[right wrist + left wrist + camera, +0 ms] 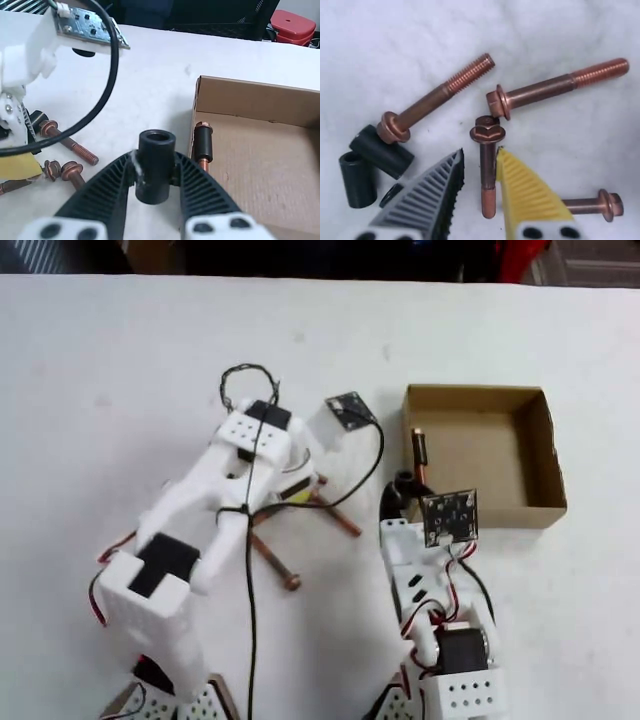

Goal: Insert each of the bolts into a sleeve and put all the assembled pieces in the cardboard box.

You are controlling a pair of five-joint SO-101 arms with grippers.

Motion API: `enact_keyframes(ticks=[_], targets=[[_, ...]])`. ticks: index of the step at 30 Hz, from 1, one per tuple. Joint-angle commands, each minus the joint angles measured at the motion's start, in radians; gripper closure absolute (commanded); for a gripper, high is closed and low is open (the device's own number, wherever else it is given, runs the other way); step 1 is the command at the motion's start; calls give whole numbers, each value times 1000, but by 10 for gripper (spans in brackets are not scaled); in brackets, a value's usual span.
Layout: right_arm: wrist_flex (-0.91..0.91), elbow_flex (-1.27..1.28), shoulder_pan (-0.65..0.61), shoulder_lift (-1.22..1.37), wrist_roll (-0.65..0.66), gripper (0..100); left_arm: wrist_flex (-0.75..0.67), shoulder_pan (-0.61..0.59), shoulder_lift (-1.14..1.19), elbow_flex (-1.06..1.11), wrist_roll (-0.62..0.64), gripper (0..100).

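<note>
Left hand [479,152] open astride a bolt [488,165], right hand [155,159] clamped on a sleeve [156,150]
The bolt lies on the tabletop [560,30] between the fingers [530,195]; the sleeve stands upright just beside the box [250,97], where one assembled piece [203,145] lies against a wall. Left wrist view: three other bolts [435,97] and three loose sleeves [357,177] nearby

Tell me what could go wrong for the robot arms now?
1. The left gripper is open around a copper-coloured hex-head bolt lying on the white table. A second copper bolt has its head very close by, so closing might knock it away or pinch crookedly.
2. The right gripper holds a black cylindrical sleeve upright. Its hole looks narrow, so a tilted bolt might miss it or push the sleeve askew.
</note>
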Motion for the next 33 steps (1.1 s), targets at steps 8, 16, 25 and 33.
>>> enact_keyframes(ticks=[8,16,25,33], targets=[[2,9,12,-15,-3,982,-46,10,82,-15,5,866],[2,9,12,-15,-3,982,-86,15,125,-15,8,868],[2,9,12,-15,-3,982,-164,7,125,-15,38,869],[2,9,12,-15,-3,982,-164,13,127,-15,74,984]])
